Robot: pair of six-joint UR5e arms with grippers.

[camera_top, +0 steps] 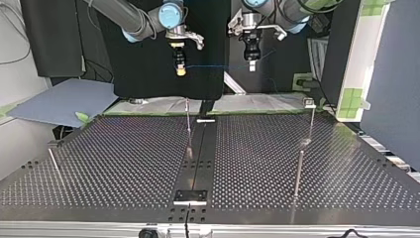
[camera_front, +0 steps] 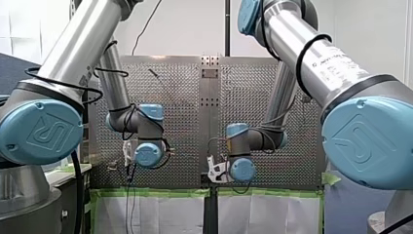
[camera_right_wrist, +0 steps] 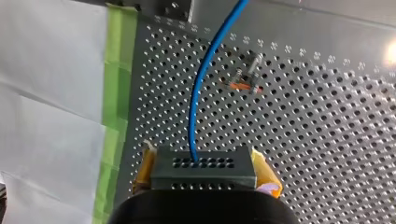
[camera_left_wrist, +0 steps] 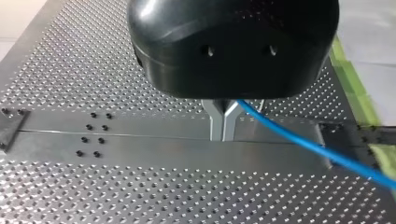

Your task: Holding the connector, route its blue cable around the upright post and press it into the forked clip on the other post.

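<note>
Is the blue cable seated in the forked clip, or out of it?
Out. The blue cable spans the air between my left gripper and my right gripper, high above the table.

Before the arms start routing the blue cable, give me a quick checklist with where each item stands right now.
1. Connector clamped between my right gripper's yellow pads: ok.
2. My left gripper shut on the blue cable: ok.
3. Cable spans freely between both grippers, above the perforated table: ok.
4. Cable wrapped around the upright post: not ok, it runs above the post, clear of it.
5. Cable pressed into the forked clip: not ok.
6. Which way the clip's opening faces: cannot tell, too small.
</note>
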